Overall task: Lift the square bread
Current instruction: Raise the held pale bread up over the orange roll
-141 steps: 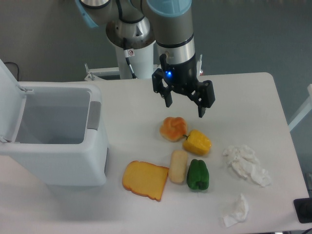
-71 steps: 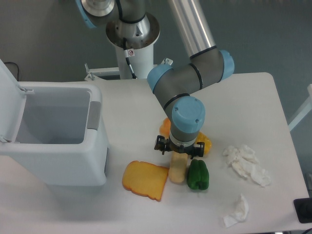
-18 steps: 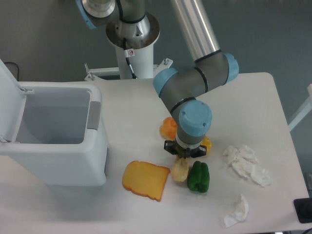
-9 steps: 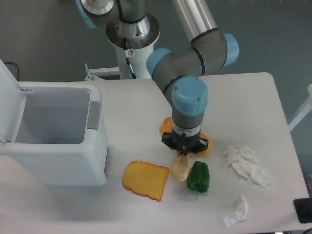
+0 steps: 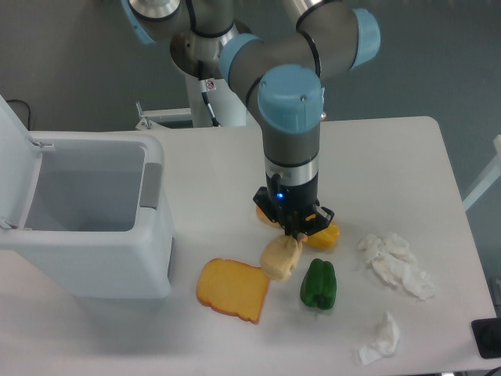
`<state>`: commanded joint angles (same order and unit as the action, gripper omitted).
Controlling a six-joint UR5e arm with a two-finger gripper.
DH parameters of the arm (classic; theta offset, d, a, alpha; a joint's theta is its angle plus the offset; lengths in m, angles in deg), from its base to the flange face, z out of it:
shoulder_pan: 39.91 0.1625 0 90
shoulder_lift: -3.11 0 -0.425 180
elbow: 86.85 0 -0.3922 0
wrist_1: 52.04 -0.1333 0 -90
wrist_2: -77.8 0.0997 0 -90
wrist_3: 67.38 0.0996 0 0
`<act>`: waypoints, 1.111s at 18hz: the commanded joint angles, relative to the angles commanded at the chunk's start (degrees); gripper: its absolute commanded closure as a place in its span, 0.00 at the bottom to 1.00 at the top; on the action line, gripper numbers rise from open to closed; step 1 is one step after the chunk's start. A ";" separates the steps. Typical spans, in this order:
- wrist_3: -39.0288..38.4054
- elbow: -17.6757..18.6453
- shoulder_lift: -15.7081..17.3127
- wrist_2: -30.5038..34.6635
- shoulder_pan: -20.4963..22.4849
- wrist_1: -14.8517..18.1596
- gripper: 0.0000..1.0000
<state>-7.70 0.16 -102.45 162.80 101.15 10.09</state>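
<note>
One bread (image 5: pixel 280 258) is clamped at its upper end by the gripper (image 5: pixel 293 229) and is hung tilted, between the toast (image 5: pixel 232 290) and the green pepper (image 5: pixel 318 283). Its lower end is clear of the table (image 5: pixel 391 157). The yellow pepper (image 5: pixel 327 235) lies just behind the gripper.

No lettering anywhere is clear enough to read.
</note>
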 joint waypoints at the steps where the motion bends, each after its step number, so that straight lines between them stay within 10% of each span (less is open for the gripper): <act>1: 0.18 0.00 0.53 -0.09 0.09 0.18 0.79; 20: 15.03 0.44 5.19 0.08 4.84 9.76 0.80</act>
<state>7.33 0.60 -97.26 162.88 105.99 19.85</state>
